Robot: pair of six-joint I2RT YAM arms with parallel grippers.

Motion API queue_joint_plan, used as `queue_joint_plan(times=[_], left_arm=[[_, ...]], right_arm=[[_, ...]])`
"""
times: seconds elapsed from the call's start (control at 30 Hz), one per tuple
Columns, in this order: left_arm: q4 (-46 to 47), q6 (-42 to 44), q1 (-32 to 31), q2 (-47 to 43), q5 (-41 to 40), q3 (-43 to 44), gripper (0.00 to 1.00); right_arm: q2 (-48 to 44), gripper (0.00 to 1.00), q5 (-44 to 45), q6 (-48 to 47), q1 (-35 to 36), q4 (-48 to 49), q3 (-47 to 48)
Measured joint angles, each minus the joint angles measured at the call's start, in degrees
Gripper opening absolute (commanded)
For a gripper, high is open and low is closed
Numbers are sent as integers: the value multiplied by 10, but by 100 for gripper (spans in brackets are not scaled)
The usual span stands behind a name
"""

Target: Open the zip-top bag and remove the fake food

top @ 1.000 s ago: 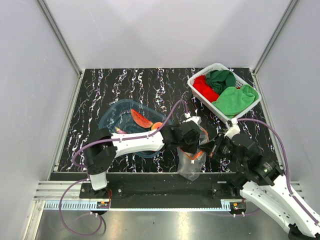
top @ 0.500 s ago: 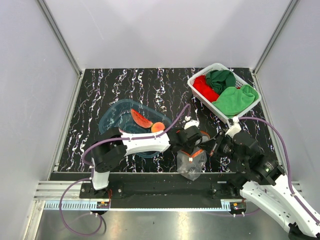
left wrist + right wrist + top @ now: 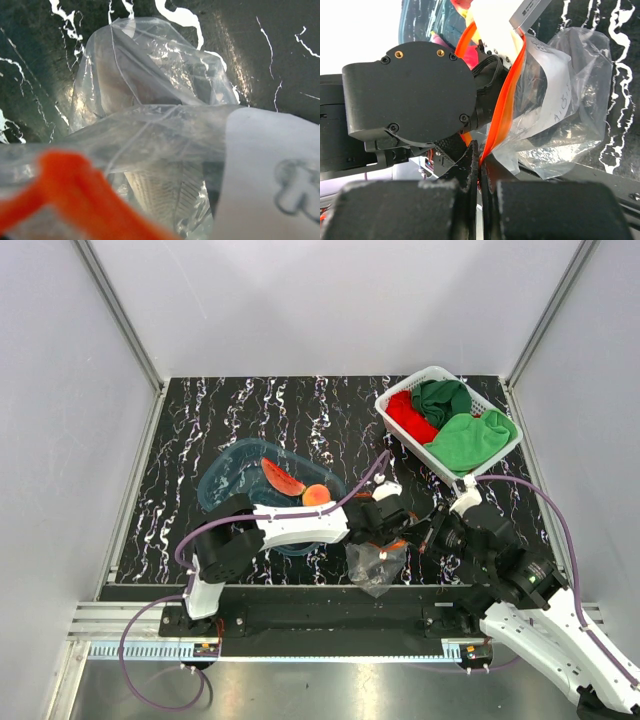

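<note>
Sagging just beneath both claws, the zip-top bag (image 3: 376, 562) lies crumpled at the desk's (image 3: 250, 410) near edge. Its orange-red zip strip (image 3: 506, 97) climbs away from the right claw (image 3: 479, 160), which is clenched tight on it. The left claw (image 3: 388, 528) is buried in the bag's mouth, where plastic and the white label (image 3: 270, 170) smother its own view, so released or clenched, can't tell. The bag's contents are too blurred to make out. Behind the left claw sits the blue tub (image 3: 225, 480), holding an orange-peach fruit (image 3: 316, 494) and a red wedge (image 3: 282, 478). The white basket (image 3: 405, 383) stands well beyond the right claw. The left arm stretches low across the tub, while the right forearm angles in.
</note>
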Motion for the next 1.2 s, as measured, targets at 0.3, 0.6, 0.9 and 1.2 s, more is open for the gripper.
queue_joint_plan(times=[0.3,0.6,0.9,1.2], left_arm=[[-9,1,-3,29,-11,27,77],[6,13,4,58,12,38,57],[2,20,14,36,22,21,5],[-11,25,17,-79,44,14,0]], right_arm=[[-12,0,15,-1,0,-21,-4],[-26,0,25,-7,0,-37,-13],[-34,0,30,-22,0,-41,-12],[-33,0,41,-56,0,-49,-2]])
